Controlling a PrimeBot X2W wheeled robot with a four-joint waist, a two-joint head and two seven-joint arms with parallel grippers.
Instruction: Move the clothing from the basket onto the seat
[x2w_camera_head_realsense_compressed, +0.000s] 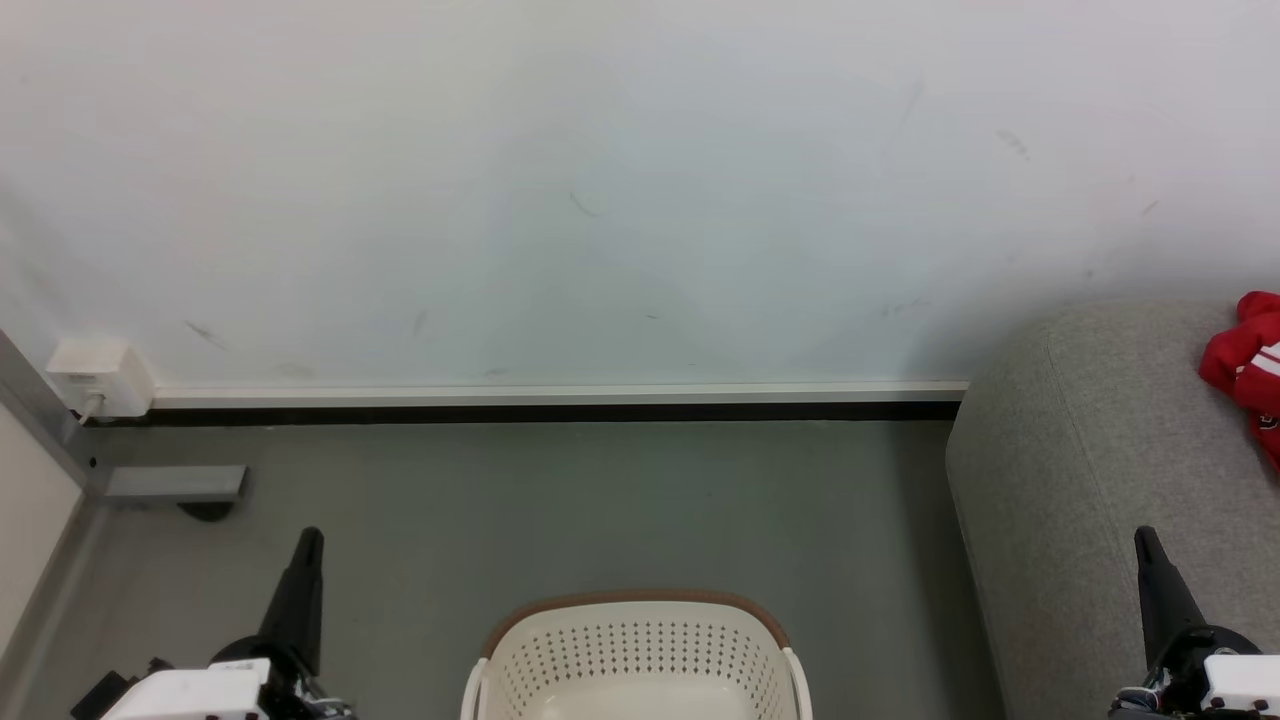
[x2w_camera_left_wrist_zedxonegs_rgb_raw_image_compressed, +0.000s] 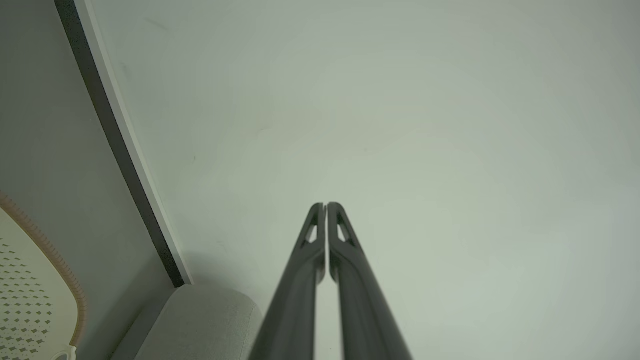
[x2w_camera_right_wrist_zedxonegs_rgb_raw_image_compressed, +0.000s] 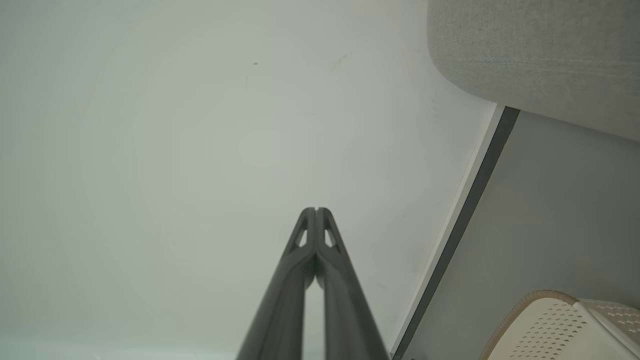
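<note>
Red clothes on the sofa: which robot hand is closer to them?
Right. In the head view the right gripper shows against the sofa, just below the clothing. The left gripper is on the other side of the basket, far off.

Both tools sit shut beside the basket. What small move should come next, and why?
Probably tilt the head down to check the whole basket. Its visible far part holds no red fabric, but the near part is cut off. The clothing lies on the seat already, and the left tool and right tool are shut on nothing.
</note>
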